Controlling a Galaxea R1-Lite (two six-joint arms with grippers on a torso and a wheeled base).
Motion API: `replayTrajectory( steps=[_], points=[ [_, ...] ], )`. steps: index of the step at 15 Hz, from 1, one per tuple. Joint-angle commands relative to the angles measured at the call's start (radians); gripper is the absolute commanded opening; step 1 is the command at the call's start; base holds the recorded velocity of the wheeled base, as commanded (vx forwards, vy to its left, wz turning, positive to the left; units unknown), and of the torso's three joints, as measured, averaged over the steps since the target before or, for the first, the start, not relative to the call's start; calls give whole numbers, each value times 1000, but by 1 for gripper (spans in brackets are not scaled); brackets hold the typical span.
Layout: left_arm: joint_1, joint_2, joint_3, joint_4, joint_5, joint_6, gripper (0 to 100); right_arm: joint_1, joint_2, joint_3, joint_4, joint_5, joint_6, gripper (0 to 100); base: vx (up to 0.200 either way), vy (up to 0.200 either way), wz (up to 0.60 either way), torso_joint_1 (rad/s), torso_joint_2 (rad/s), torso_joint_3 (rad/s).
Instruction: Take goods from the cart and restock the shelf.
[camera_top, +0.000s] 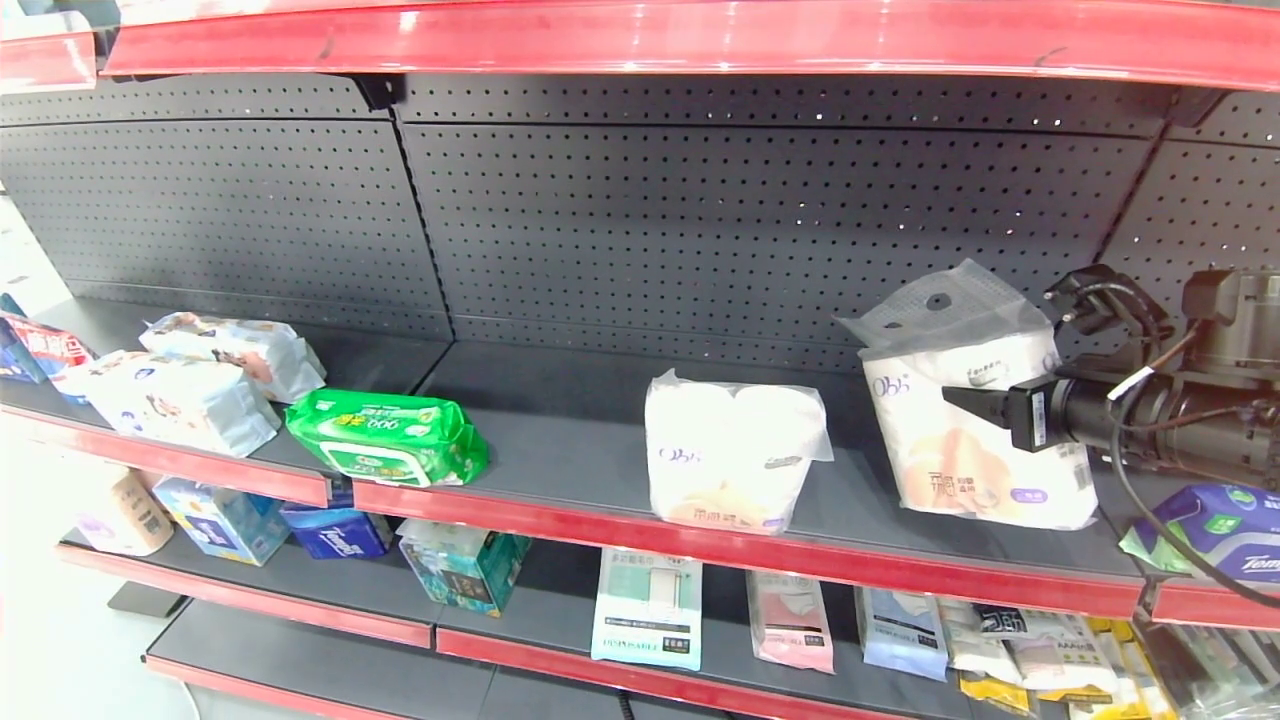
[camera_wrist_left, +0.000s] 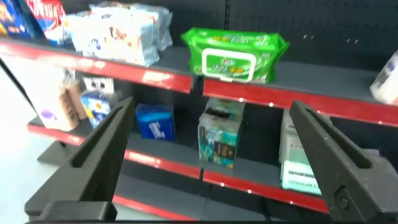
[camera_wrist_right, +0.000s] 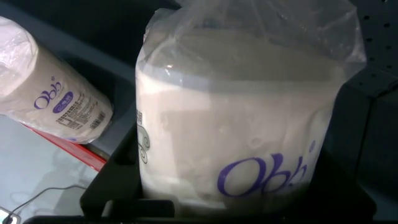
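The left end effector (camera_wrist_left: 210, 106) hangs released, fingers spread. A twin pack (camera_top: 735, 450) sits left of the right end effector (camera_top: 975, 400), which grasps the tissue pack (camera_top: 975, 470) standing upright on the shelf (camera_top: 560, 440) — settle its base flat, then let go gently — tall and soft, it could topple.

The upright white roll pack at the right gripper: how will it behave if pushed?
The upright white roll pack probably feels light and squashy, as it looks like soft paper rolls in thin film. Standing on end, it may tip easily. The loose film top looks floppy.
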Motion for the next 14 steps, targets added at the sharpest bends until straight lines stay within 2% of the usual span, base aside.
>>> replayTrajectory(
  steps=[1, 7, 10, 14],
  points=[
    [-4, 0, -4, 17, 6, -2, 100, -1, -5, 1, 1, 0, -1, 0, 0, 0, 0, 0, 0, 0],
    [-6, 0, -1, 12, 6, 0, 100, -4, 15, -5, -4, 0, -1, 0, 0, 0, 0, 0, 0, 0],
    [-6, 0, -1, 12, 6, 0, 100, -1, 57, -10, -50, 6, 1, 0, 0, 0, 0, 0, 0, 0],
    [-6, 0, -1, 12, 6, 0, 100, 5, 124, -68, -78, 112, 1, 0, 0, 0, 0, 0, 0, 0]
  ],
)
